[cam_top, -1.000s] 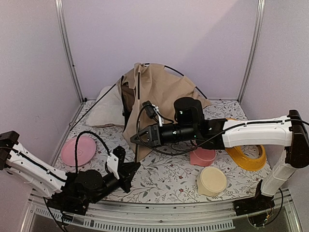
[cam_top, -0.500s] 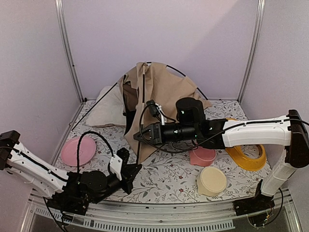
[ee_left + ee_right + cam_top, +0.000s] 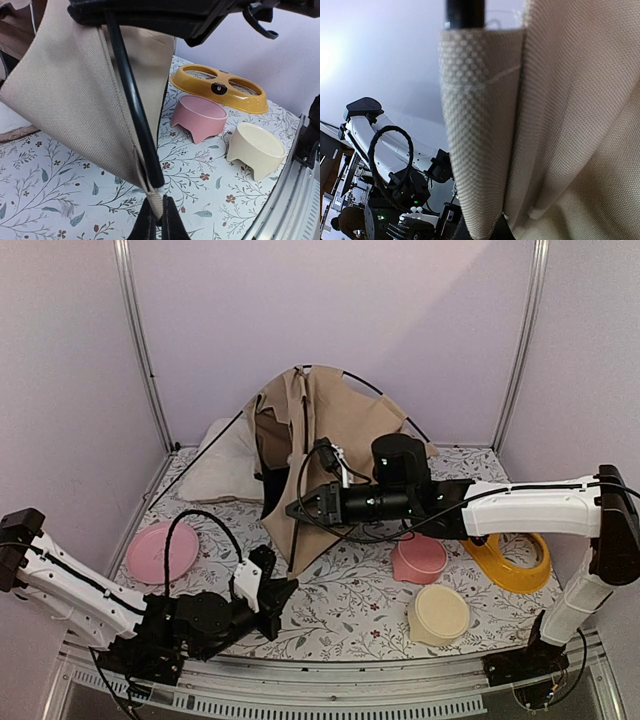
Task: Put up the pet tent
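The half-raised pet tent [image 3: 335, 425] stands at the back of the floral tabletop [image 3: 350, 605], with one front corner reaching toward the near edge. There the left end effector [image 3: 156, 224] is pressed together on the corner's webbing tab, at the foot of a black pole [image 3: 132, 105]. The right end effector [image 3: 296, 511] pinches the tent's fabric edge higher up, its arm stretched across above a pink bowl [image 3: 420, 560], while a cream bowl [image 3: 440, 612], a yellow double feeder [image 3: 225, 100], a pink plate [image 3: 160, 550] and a pale cushion [image 3: 222, 468] crowd round the tent.
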Action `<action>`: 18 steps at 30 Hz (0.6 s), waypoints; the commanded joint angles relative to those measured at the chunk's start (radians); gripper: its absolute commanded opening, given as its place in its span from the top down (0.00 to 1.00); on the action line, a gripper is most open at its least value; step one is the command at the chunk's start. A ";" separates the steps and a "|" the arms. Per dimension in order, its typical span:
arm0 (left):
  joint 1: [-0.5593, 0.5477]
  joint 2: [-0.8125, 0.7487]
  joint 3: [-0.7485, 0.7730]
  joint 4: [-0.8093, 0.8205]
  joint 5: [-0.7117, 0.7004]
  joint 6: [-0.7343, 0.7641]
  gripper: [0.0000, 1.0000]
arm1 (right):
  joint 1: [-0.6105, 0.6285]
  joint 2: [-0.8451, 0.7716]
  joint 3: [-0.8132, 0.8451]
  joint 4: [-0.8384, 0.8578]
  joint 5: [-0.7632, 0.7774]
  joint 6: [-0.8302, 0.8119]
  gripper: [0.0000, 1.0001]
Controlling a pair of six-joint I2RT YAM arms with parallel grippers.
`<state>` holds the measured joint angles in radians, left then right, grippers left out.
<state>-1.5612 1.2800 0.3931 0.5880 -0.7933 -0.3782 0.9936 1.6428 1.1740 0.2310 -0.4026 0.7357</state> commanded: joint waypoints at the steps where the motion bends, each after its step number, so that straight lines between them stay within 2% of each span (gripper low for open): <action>1: -0.054 0.051 -0.002 -0.163 0.226 0.008 1.00 | -0.127 -0.011 0.091 0.158 0.234 0.024 1.00; 18: -0.059 0.069 0.011 -0.171 0.224 0.006 1.00 | -0.152 -0.030 0.069 0.164 0.252 0.039 1.00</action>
<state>-1.5608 1.3159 0.4278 0.5655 -0.7933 -0.3782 0.9852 1.6428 1.1847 0.2230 -0.4110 0.7486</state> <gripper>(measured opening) 0.026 0.049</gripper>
